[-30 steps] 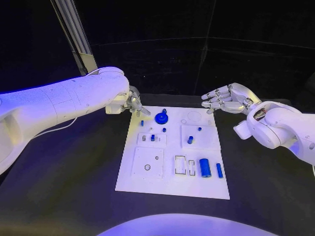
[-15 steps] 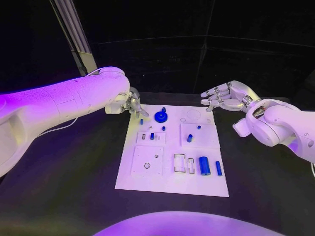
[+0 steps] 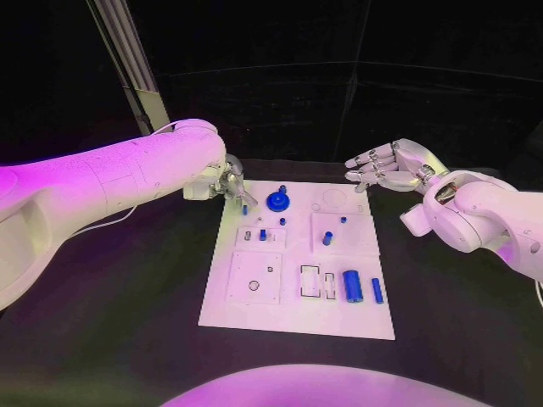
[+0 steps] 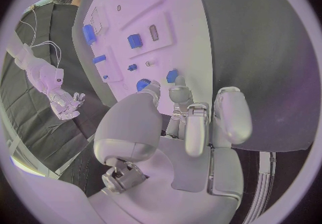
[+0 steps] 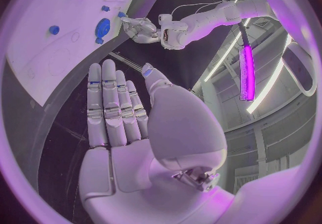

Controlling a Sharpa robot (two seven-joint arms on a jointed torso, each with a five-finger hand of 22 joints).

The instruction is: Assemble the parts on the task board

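The white task board (image 3: 299, 263) lies in the middle of the black table. My left hand (image 3: 232, 182) hangs over its far left corner, fingers curled down. Its fingertips (image 4: 178, 92) stop just short of a small blue peg (image 3: 243, 208) (image 4: 172, 76), with nothing between thumb and fingers. A round blue part (image 3: 279, 201) (image 5: 102, 27) stands beside them. My right hand (image 3: 388, 168) (image 5: 124, 122) hovers off the far right corner, fingers straight, holding nothing. A blue cylinder (image 3: 354, 289) (image 4: 89, 34) and a thin blue bar (image 3: 377, 292) lie near the board's front right.
Small blue pieces (image 3: 326, 239) stand in the board's middle blocks. A slanted metal post (image 3: 131, 59) rises behind my left arm. Bare black table (image 3: 467, 322) lies to the right of the board and in front of it.
My left hand's fingers have shifted slightly sideways near the small blue peg. My right hand has barely moved.
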